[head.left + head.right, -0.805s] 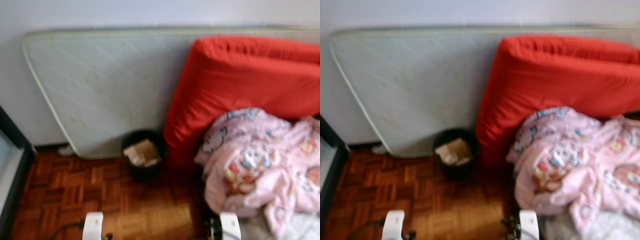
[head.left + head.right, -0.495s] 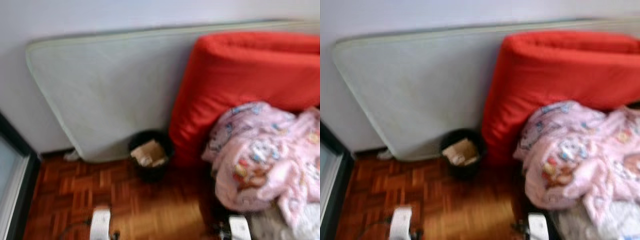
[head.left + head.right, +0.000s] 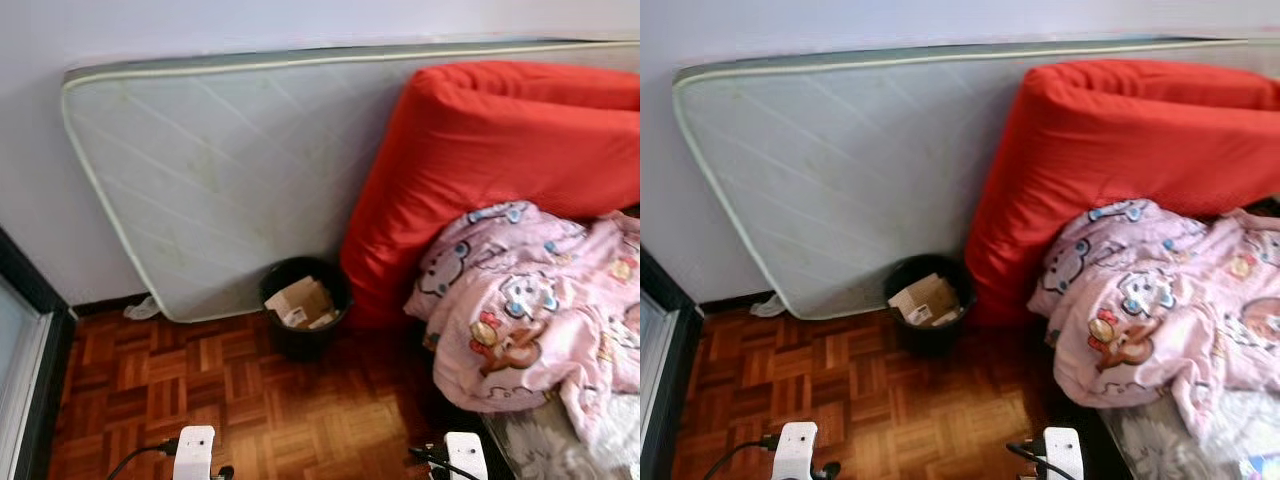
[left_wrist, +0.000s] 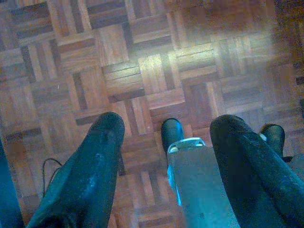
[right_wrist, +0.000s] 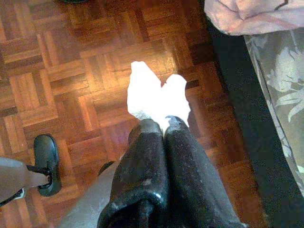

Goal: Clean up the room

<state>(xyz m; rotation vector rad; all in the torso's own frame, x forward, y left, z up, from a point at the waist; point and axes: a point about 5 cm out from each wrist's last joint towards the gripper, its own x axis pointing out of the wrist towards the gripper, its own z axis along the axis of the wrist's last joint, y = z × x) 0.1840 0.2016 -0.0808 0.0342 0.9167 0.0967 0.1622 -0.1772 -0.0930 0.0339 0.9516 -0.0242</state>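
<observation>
A black waste bin (image 3: pixel 303 318) holding cardboard scraps stands on the parquet against the mattress foot. In the right wrist view my right gripper (image 5: pixel 159 126) is shut on a crumpled white tissue (image 5: pixel 156 94) that sticks out past the fingertips, above the wooden floor. My left gripper (image 4: pixel 166 128) hangs open over bare parquet with nothing between its fingers (image 4: pixel 102 156). Both arms hang low at the bottom of the eye views, short of the bin.
A pale mattress (image 3: pixel 220 170) leans on the wall, with a red cushion (image 3: pixel 500 150) propped beside it. A pink cartoon blanket (image 3: pixel 530 320) lies heaped on a bed at the right. A dark-framed glass door (image 3: pixel 20 340) borders the left. A small white scrap (image 3: pixel 140 308) lies by the skirting.
The whole picture has shifted and sharpened, so the camera moved; the bin now sits slightly further right. Nothing in the room itself has moved.
</observation>
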